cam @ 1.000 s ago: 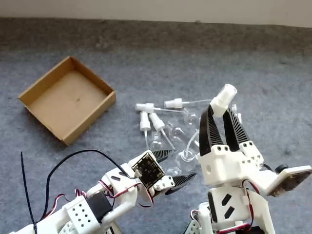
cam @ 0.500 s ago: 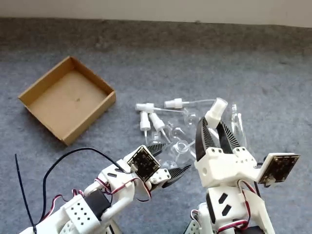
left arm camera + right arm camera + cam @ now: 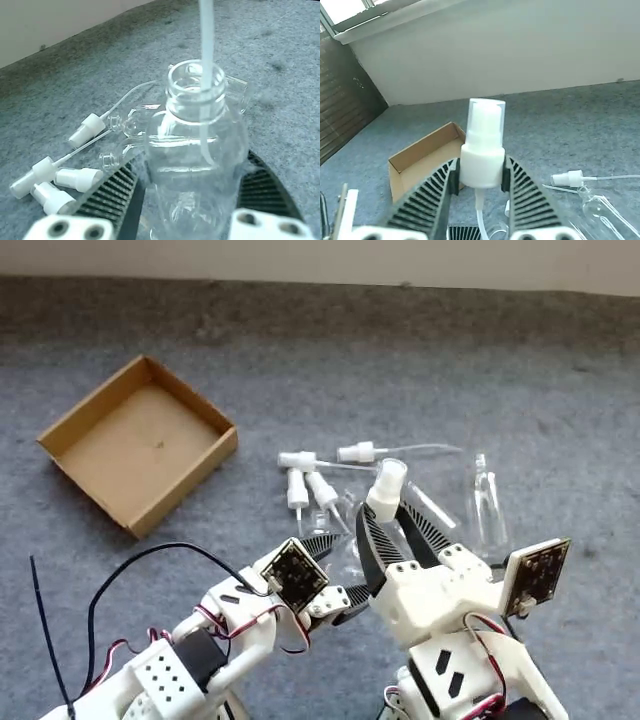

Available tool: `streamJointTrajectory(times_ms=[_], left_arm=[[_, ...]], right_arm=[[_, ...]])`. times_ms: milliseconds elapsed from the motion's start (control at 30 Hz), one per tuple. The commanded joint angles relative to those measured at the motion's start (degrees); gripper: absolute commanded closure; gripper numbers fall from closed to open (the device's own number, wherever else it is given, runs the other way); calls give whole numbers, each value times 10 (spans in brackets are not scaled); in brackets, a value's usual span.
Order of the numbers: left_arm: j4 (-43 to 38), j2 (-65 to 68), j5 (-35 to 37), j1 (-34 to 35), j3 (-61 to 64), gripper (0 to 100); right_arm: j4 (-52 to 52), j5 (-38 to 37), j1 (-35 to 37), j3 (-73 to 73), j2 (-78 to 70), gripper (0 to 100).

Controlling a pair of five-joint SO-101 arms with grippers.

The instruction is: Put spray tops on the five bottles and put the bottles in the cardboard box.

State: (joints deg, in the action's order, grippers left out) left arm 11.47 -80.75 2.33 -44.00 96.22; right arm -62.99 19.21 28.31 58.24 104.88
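Grey, felt-like carpet (image 3: 520,370) covers the whole surface, with a darker band along its far edge where it meets a pale wall (image 3: 555,45). The wall is plain off-white and evenly lit. High in one corner is a window (image 3: 345,7), bright with daylight above a white sill. Below it, dark horizontal slats (image 3: 340,115) run down to the carpet.

Spray tops (image 3: 297,490): five — four loose on carpet (image 3: 520,370), fifth in right gripper (image 3: 481,175). Bottles (image 3: 487,502): one in left gripper (image 3: 190,185), two lying in plain sight, further clear ones overlapping — total cannot tell. Cardboard box (image 3: 190,480): one. Grippers: two.
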Motion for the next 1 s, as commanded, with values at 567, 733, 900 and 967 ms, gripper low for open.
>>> streamJointTrajectory(times_ms=[567,733,900,967], left_arm=[[2,-8,1,11,14,825],[2,-8,1,11,14,825],[2,-8,1,11,14,825],[2,-8,1,11,14,825]], right_arm=[[-2,-179,4,-4,3,950],[-15,-178,4,-3,3,950],[-63,-177,5,-4,3,949],[-72,-177,5,-4,3,948]])
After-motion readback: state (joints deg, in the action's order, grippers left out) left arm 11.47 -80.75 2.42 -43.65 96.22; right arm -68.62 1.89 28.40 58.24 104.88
